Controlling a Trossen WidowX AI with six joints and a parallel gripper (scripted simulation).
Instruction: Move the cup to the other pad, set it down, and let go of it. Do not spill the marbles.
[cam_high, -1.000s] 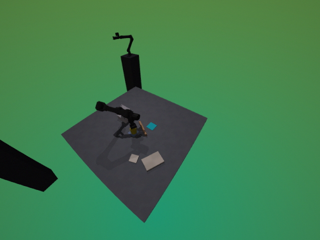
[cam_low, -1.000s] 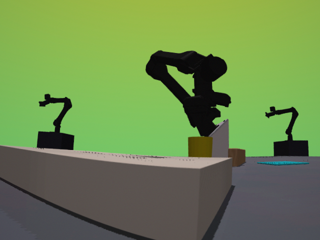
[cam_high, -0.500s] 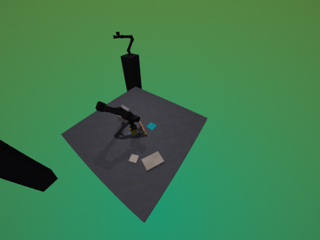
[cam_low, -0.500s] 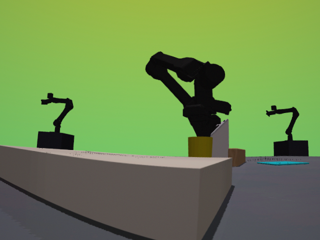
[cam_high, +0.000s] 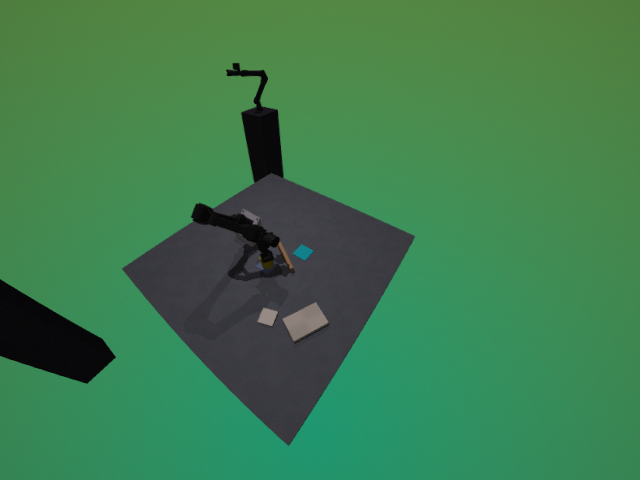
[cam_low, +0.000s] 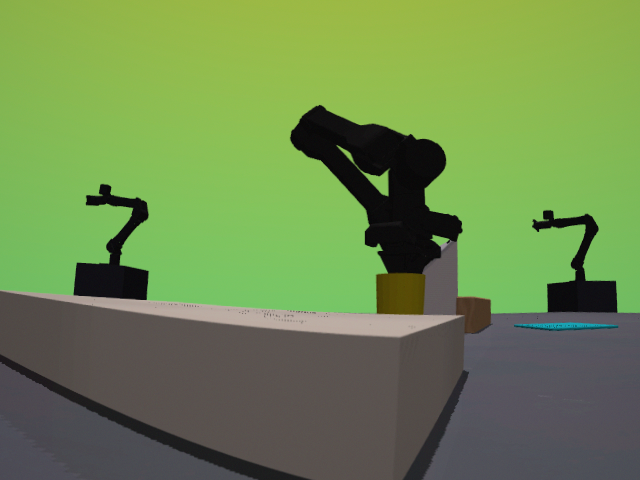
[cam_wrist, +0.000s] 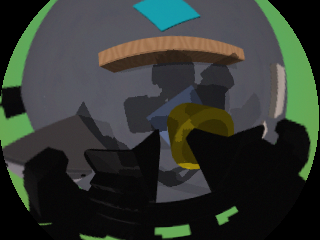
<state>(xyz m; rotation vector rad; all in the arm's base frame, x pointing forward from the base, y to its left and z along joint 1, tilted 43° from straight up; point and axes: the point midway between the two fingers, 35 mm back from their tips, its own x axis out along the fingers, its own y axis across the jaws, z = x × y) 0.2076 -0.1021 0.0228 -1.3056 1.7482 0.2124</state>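
Note:
The yellow cup stands upright at the blue pad. My gripper is partly open and points down at the cup's rim. In the wrist view one fingertip is left of the cup and the other overlaps its mouth; contact cannot be told. Marbles cannot be made out inside. The teal pad has nothing on it.
A wooden bar lies between the pads. A cream block and a small pale tile lie apart from them. A pale slanted panel stands near the arm.

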